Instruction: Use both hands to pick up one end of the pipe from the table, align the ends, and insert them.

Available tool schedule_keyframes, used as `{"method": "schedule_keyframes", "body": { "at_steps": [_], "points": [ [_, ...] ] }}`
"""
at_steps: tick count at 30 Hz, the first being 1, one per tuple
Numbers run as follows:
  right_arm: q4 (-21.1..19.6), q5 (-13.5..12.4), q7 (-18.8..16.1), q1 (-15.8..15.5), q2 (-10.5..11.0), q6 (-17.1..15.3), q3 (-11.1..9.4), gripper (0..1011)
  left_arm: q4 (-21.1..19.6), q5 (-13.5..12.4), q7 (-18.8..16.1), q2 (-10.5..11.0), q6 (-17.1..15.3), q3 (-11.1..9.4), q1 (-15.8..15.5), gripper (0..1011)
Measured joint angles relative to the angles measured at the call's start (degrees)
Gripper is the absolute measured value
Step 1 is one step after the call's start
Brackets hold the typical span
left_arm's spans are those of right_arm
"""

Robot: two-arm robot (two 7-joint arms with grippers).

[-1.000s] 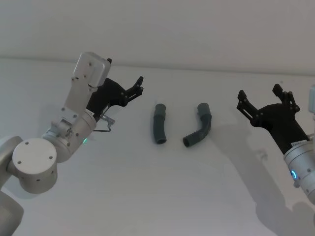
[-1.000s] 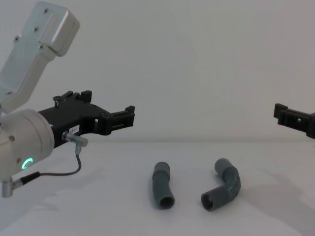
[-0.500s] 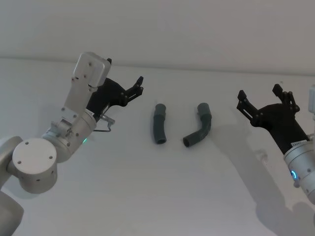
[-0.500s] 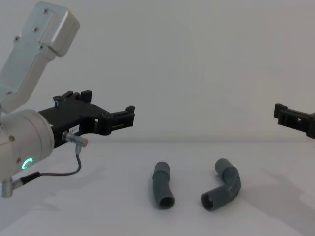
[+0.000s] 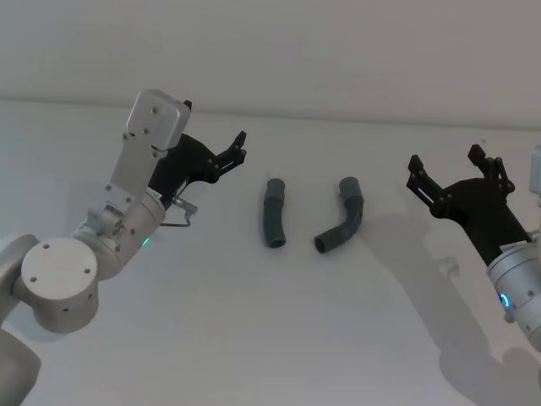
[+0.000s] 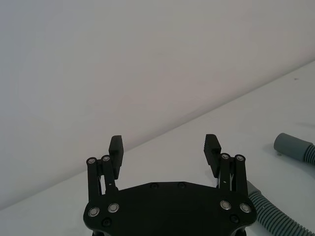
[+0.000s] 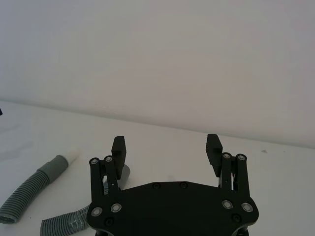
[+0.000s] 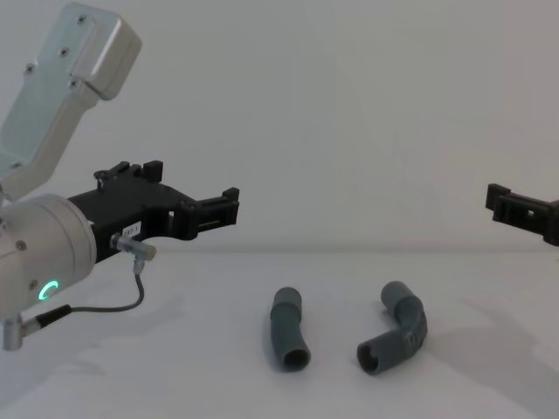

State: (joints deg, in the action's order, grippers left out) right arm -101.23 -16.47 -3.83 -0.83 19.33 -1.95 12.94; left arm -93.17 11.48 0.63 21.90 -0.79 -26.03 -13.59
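Two dark grey plastic pipe pcs are seen lying on the matte white surface point(image 5: 254, 321), side by side, near but not touching. The L pc point(image 5: 273, 213) is gently curved; the R pc point(image 5: 345, 218) is sharply elbowed. Each is ribbed in the middle w/ smooth round ends, and the near mouths point(image 8: 296, 358) are turned toward the robot. The L gripper point(image 5: 235, 150), black hard plastic on a silver cylindrical arm point(image 8: 44, 253) w/ a glowing green ring point(image 8: 48, 290), is held above the surface, left of the pcs & well apart from them. Its pronged fingers point(image 6: 116, 147) are spread wide & empty. The R gripper point(image 5: 444, 165) is held right of the pcs, also well apart, w/ its fingers point(image 7: 212, 145) likewise spread & empty. A plain pale wall point(image 5: 338, 51) is seen behind.
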Motion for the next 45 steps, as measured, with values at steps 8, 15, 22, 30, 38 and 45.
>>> {"method": "schedule_keyframes", "body": {
  "at_steps": [8, 15, 22, 30, 38, 45],
  "points": [
    [0.0, 0.0, 0.0, 0.0, 0.0, 0.0, 0.0, 996, 0.0, 0.0, 0.0, 0.0, 0.0, 0.0, 0.0, 1000],
    [0.0, 0.0, 0.0, 0.0, 0.0, 0.0, 0.0, 996, 0.0, 0.0, 0.0, 0.0, 0.0, 0.0, 0.0, 1000],
    [0.0, 0.0, 0.0, 0.0, 0.0, 0.0, 0.0, 996, 0.0, 0.0, 0.0, 0.0, 0.0, 0.0, 0.0, 1000],
    [0.0, 0.0, 0.0, 0.0, 0.0, 0.0, 0.0, 996, 0.0, 0.0, 0.0, 0.0, 0.0, 0.0, 0.0, 1000],
    [0.0, 0.0, 0.0, 0.0, 0.0, 0.0, 0.0, 996, 0.0, 0.0, 0.0, 0.0, 0.0, 0.0, 0.0, 1000],
    [0.0, 0.0, 0.0, 0.0, 0.0, 0.0, 0.0, 996, 0.0, 0.0, 0.0, 0.0, 0.0, 0.0, 0.0, 1000]
  ]
}}
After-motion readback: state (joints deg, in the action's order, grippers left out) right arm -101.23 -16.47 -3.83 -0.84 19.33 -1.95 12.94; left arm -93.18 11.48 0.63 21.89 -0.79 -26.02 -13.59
